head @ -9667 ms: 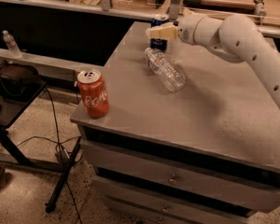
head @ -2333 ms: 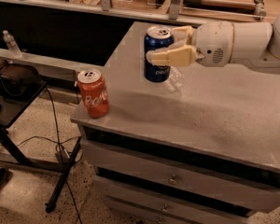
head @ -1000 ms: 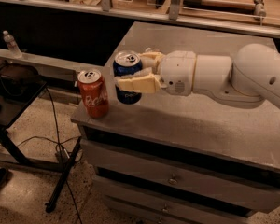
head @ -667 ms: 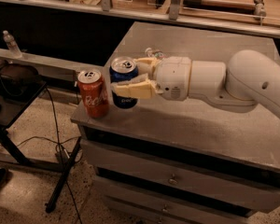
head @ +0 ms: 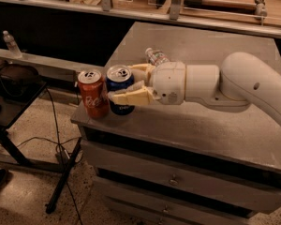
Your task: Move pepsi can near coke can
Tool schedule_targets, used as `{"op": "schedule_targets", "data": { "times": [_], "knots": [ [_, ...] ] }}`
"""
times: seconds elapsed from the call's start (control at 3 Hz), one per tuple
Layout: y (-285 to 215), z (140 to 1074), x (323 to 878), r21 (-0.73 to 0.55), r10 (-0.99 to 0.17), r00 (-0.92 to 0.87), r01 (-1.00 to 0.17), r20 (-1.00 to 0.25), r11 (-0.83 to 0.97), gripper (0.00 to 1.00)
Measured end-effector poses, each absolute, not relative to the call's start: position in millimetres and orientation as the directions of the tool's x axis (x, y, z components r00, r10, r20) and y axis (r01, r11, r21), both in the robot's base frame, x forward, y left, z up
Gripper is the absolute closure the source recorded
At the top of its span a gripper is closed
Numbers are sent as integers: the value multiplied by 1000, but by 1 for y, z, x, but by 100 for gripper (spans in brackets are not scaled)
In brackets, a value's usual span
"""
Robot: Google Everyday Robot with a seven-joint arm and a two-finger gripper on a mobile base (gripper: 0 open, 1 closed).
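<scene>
The dark blue pepsi can (head: 120, 84) stands upright at the front left corner of the grey cabinet top (head: 210, 125), right beside the red coke can (head: 93, 94), almost touching it. My gripper (head: 124, 87) comes in from the right, its cream fingers (head: 131, 96) closed around the pepsi can's middle. The can's base seems to rest on the surface. The white arm (head: 234, 83) stretches back to the right.
A clear plastic bottle (head: 156, 57) lies behind the gripper on the cabinet top. The cabinet's left and front edges are just beside the cans. A black stand (head: 14, 86) with cables sits on the floor at left. A railing (head: 131, 13) runs behind.
The gripper carried the pepsi can from the back of the cabinet top to the front left and lowered it beside the coke can.
</scene>
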State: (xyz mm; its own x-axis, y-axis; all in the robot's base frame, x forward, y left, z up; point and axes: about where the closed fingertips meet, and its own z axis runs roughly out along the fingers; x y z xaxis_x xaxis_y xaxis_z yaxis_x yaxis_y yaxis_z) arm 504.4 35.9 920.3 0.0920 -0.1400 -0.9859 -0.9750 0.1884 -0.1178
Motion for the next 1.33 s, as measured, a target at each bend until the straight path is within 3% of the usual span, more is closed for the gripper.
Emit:
{"op": "schedule_targets", "data": {
  "times": [1.0, 1.33],
  "knots": [
    [40, 902, 506, -55, -211, 17, -983, -977, 173, 18],
    [39, 897, 508, -24, -206, -16, -982, -978, 187, 0]
  ]
}}
